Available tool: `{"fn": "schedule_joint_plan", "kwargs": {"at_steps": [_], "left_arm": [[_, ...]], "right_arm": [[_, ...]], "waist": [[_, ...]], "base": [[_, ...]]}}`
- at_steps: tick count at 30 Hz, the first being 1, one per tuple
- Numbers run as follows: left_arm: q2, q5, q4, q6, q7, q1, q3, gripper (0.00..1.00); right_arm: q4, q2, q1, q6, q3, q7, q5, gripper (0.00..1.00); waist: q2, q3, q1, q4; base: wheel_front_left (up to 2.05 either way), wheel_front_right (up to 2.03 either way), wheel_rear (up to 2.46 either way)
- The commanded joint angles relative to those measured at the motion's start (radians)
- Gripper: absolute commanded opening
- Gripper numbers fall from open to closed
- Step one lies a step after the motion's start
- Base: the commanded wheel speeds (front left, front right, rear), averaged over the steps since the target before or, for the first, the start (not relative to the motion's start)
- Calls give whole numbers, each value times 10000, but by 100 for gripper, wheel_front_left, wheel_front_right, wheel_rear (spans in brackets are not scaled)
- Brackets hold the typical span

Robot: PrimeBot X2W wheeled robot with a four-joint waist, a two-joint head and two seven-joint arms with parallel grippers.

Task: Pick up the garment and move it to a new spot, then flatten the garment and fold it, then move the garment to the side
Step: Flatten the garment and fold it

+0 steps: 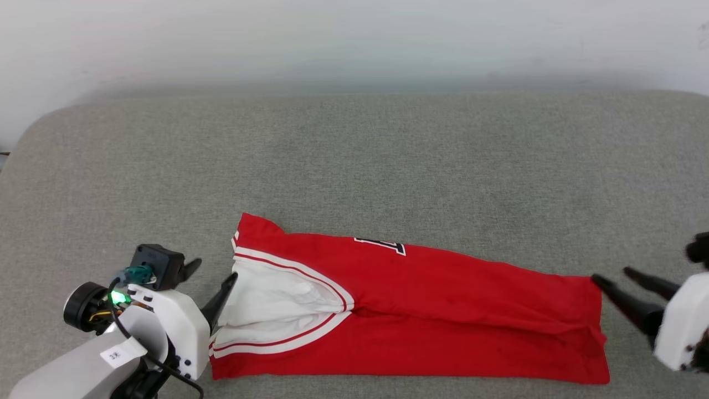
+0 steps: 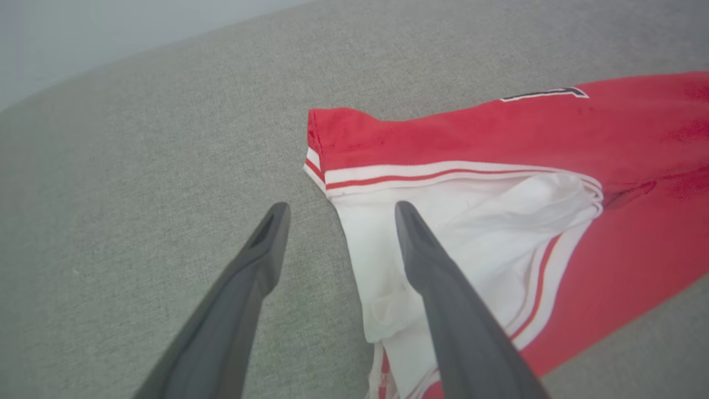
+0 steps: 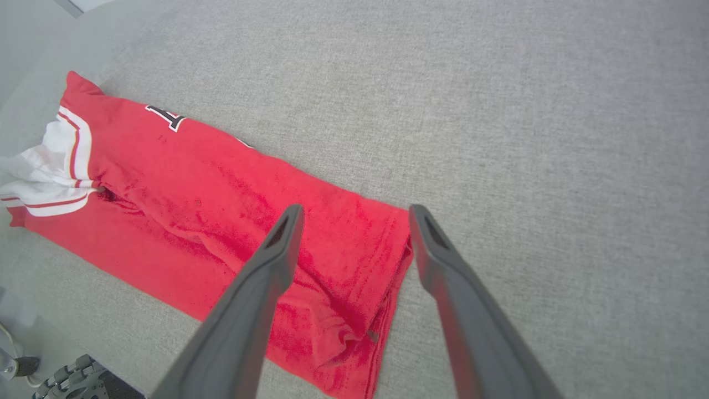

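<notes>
Garment [image 1: 443,316]: red, folded into a long narrow band, lying flat along the near edge of the grey padded surface [image 1: 354,155].
Left end: white sleeve [image 1: 277,299] with striped trim.
Far fold: a scrap of black lettering [image 1: 382,245].
Left gripper [image 1: 215,269]: at the sleeve end, fingers [image 2: 437,277] spread, released; one over white cloth, the other over bare grey.
Right gripper [image 1: 612,275]: at the hem end, fingers parted, holding nothing; tips just beside the hem corner.

Bright, even, diffuse light; faint shadows.
</notes>
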Motion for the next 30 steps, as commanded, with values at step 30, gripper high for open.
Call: {"fn": "schedule_joint_plan", "kwargs": {"at_steps": [30], "left_arm": [[-3415, 5085, -591, 2273, -1963, 3162, 5456, 100]], "right_arm": [[2286, 1579, 797, -3, -993, 1888, 1172, 100]], "waist": [[-1, 338, 1, 1191]], "base": [[0, 0, 0]]}}
